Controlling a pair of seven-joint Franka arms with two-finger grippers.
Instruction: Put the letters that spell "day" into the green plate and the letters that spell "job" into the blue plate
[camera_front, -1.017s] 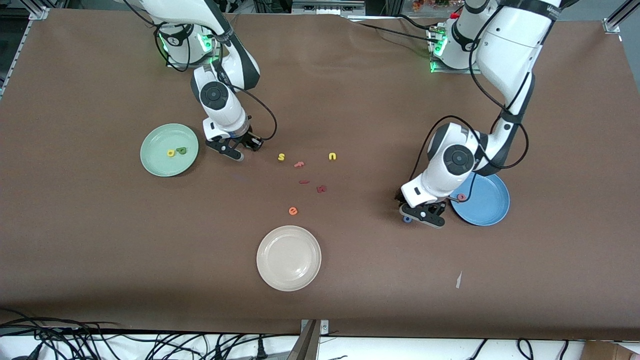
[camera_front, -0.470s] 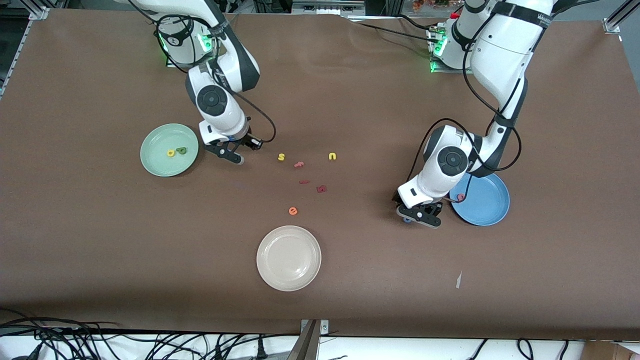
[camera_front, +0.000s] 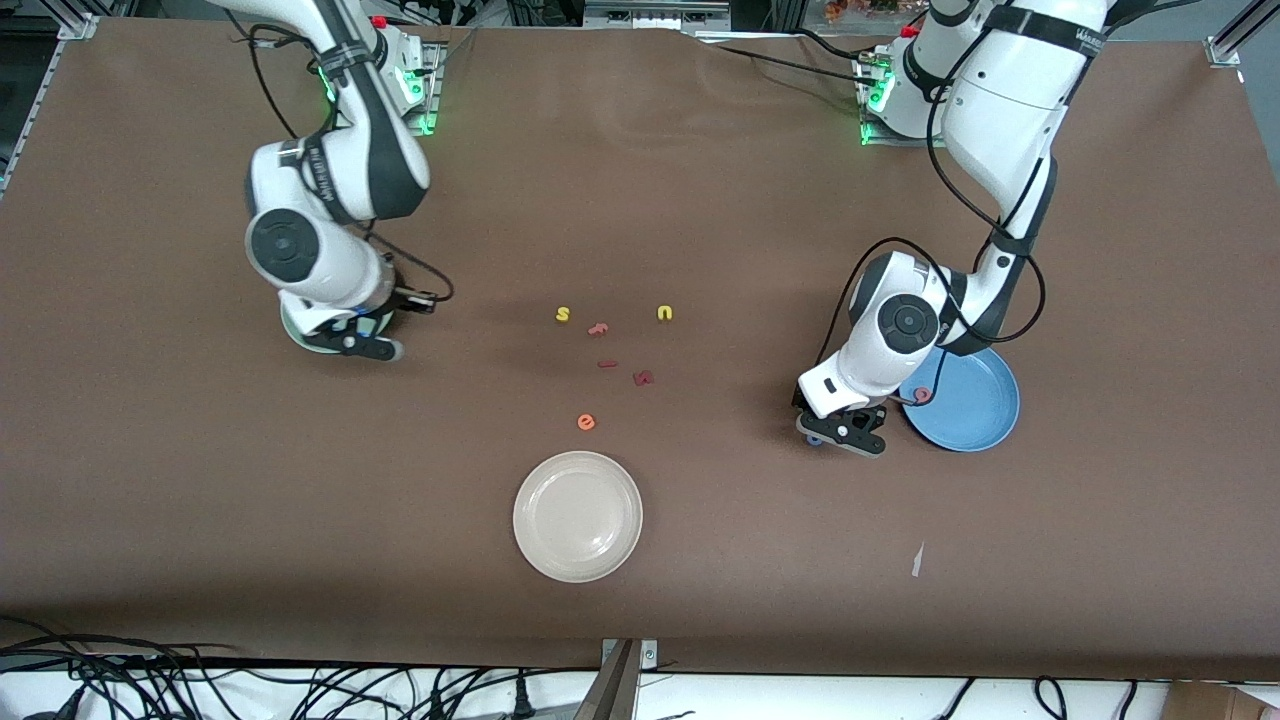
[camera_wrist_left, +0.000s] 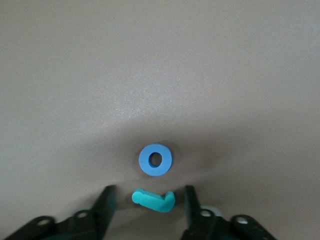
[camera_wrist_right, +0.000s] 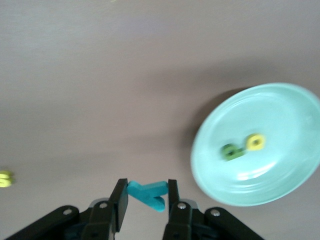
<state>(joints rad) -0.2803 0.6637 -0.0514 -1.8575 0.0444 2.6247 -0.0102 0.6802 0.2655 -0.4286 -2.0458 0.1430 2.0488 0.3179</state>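
My right gripper (camera_front: 360, 345) hangs over the edge of the green plate (camera_front: 293, 333), shut on the teal "y" (camera_wrist_right: 147, 192). The arm covers most of that plate in the front view. In the right wrist view the green plate (camera_wrist_right: 260, 145) holds the dark green "d" (camera_wrist_right: 231, 151) and the yellow "a" (camera_wrist_right: 256, 142). My left gripper (camera_front: 838, 432) is low on the table beside the blue plate (camera_front: 965, 400), which holds the pink "b" (camera_front: 921, 395). Its open fingers (camera_wrist_left: 106, 202) straddle the teal "j" (camera_wrist_left: 153, 199) with gaps on both sides. The blue "o" (camera_wrist_left: 155, 160) lies just past the "j".
Loose letters lie mid-table: a yellow "s" (camera_front: 563, 314), a yellow "u" (camera_front: 665, 313), dark red pieces (camera_front: 643, 378) and an orange "e" (camera_front: 586, 422). A cream-white plate (camera_front: 577, 515) sits nearer the front camera. A paper scrap (camera_front: 917, 560) lies near the front edge.
My right arm has swung with the "y" from beside the loose letters to over the green plate's edge. The left gripper has stayed low by the "o", shifting only slightly.
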